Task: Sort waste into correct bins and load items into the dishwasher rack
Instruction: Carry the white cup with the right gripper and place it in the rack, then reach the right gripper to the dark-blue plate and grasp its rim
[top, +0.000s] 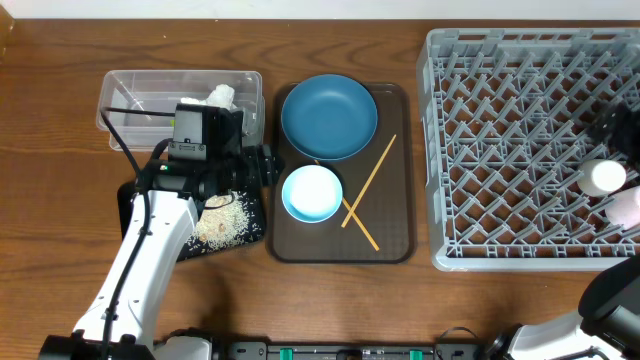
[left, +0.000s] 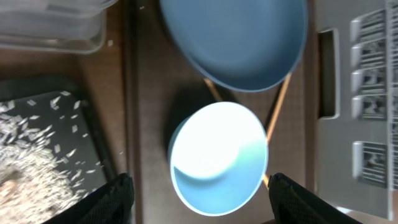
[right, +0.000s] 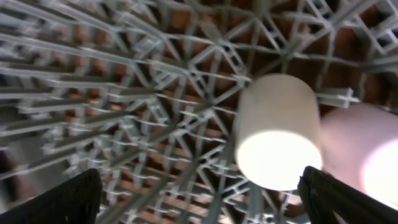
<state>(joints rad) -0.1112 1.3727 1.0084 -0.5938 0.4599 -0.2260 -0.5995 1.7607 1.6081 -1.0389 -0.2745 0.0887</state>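
My left gripper (top: 267, 166) (left: 199, 199) is open, its fingers well above the table and to the left of the pale-blue bowl (top: 312, 193) (left: 217, 155). The bowl sits on the brown tray beside the wide blue dish (top: 329, 116) (left: 236, 37) and two crossed chopsticks (top: 368, 178). Rice grains (top: 225, 222) (left: 31, 146) lie on the black tray (top: 253, 236). White tissue (top: 222, 96) sits in the clear tub (top: 130, 95). My right gripper (right: 208, 199) is open and empty over the grey rack (top: 500, 150), near a pale cup (top: 605, 177) (right: 278, 130) and a pink cup (top: 628, 205) (right: 367, 149) in it. No wrapper strip shows.
The dark brown serving tray (top: 395, 245) lies between the black tray and the rack. The left arm (top: 150, 250) crosses over the black tray's left part. The right arm's base (top: 610, 300) stands at the front right. Bare wood table lies along the front.
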